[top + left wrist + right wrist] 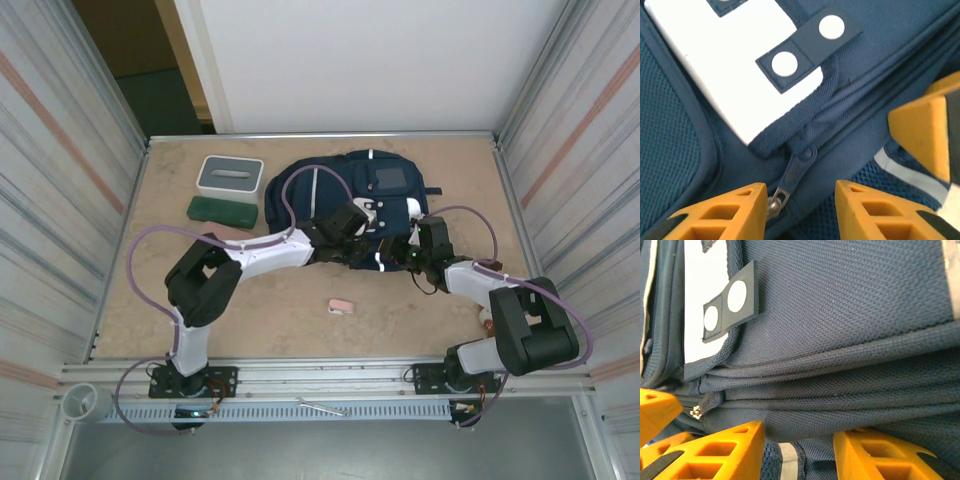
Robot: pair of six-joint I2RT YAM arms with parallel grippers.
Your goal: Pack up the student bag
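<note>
Down at the left gripper [800, 194], the jaws stand part-way apart and have hold of nothing. The zipper pull [794, 172] lies in the gap, its metal end just beside the left-hand finger but not clamped. The right gripper [797, 440] is pressed in close from the other side with its jaws also partly apart against a bulging seam. Whether they nip any cloth I cannot tell.

Both work on the student bag [335, 185], which lies flat in the far middle of the table [280, 325] with its front facing up. The white patch [715, 65] and its snap tab [807, 47] sit just above the zipper line.

The bag looks soft and slack, a woven fabric that will likely fold and drag along rather than hold its shape. The pull is small and flat, so it probably needs a square pinch, or it will slip out sideways. A second hold on the cloth beside the zipper track should keep the bag from sliding with the pull.

Left of the bag are a grey-and-white box [229, 177] and a dark green case [223, 212], both near it. A small pink item [341, 307] lies alone on the near side. Open table lies toward the arms; the enclosure walls [560, 150] are close on both sides.
</note>
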